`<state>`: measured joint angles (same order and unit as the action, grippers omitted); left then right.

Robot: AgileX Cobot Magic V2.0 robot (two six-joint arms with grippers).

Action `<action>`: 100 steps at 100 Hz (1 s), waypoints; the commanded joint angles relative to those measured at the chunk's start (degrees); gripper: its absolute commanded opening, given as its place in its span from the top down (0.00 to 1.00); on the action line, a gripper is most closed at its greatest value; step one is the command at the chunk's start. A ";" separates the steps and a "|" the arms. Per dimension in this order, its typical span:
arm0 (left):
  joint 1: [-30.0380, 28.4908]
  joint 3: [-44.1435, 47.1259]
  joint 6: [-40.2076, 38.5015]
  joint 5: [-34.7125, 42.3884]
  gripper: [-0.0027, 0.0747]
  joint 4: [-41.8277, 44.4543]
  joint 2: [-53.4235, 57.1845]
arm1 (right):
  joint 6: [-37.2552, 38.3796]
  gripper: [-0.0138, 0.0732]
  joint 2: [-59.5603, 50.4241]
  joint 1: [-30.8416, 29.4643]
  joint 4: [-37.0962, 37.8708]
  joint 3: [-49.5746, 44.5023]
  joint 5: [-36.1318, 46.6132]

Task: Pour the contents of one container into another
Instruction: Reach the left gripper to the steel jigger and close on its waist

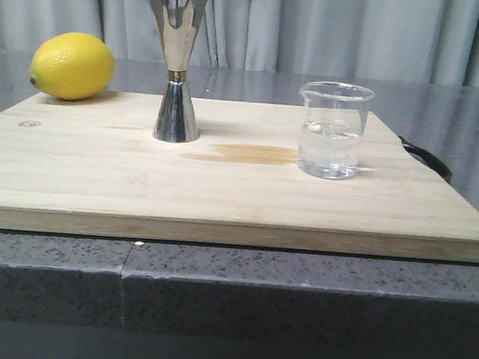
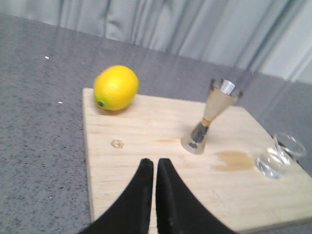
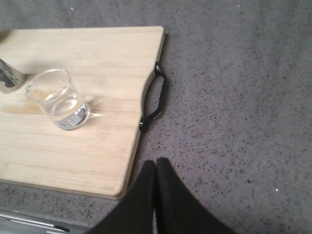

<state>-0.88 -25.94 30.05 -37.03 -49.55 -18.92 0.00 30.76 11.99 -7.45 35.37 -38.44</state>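
A small clear glass beaker (image 1: 333, 131) with clear liquid in its lower half stands upright on the right part of the wooden board (image 1: 222, 186). The tall steel jigger (image 1: 177, 65) stands upright left of centre, apart from the beaker. The left wrist view shows the jigger (image 2: 209, 117) and beaker (image 2: 280, 156) ahead of my left gripper (image 2: 155, 163), which is shut and empty above the board. In the right wrist view my right gripper (image 3: 156, 163) is shut and empty over the counter, off the board's handle end, with the beaker (image 3: 57, 100) further in. No gripper appears in the front view.
A yellow lemon (image 1: 72, 65) lies at the board's far left corner. A brownish stain (image 1: 255, 153) marks the wood between jigger and beaker. A black handle (image 3: 156, 97) sticks out from the board's right edge. Grey speckled counter (image 3: 234, 97) surrounds the board, curtains behind.
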 commanded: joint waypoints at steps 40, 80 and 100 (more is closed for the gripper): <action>0.41 -6.69 49.51 -6.28 0.47 -31.32 -27.08 | -4.37 0.70 11.42 0.08 0.17 5.12 14.17; 3.41 -6.69 85.47 -19.34 0.28 -55.70 -46.35 | -4.37 0.70 11.42 0.08 0.17 5.12 14.27; 9.96 -8.72 92.09 -18.84 0.28 -55.98 -55.13 | -4.37 0.70 11.42 0.08 0.17 5.12 14.27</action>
<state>6.69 -32.11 119.52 -52.90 -100.98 -71.74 -3.75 41.96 11.99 -7.45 38.44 -28.59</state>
